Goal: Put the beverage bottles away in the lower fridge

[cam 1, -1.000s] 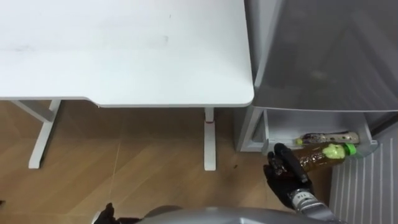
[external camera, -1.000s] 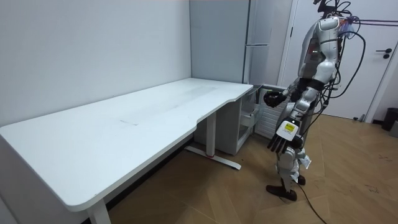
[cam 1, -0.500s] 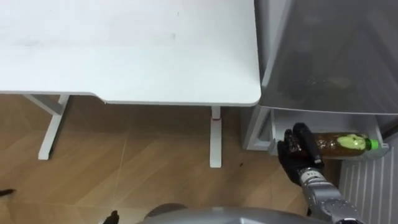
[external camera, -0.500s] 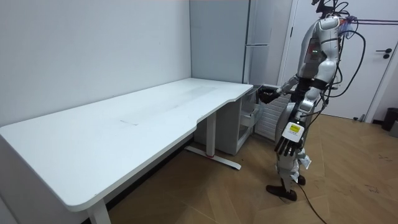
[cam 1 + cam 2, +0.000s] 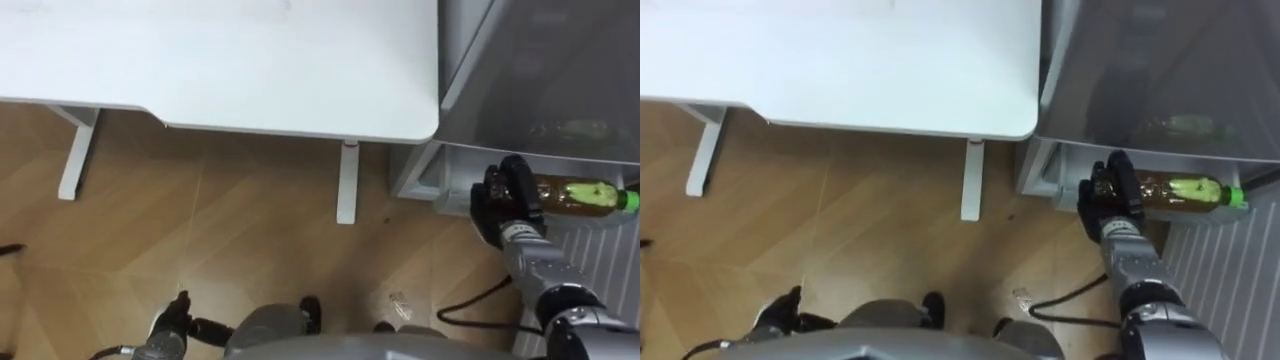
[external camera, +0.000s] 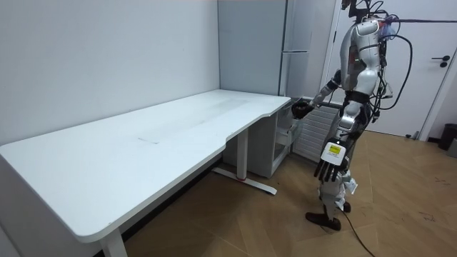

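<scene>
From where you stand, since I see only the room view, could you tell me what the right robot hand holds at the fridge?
Observer: The right robot hand is curled round a bottle of brown drink with a green cap.
Operator: Thank you. How does it lie?
Observer: On its side, cap toward the robot's right, at the mouth of the open lower compartment of the fridge.
</scene>
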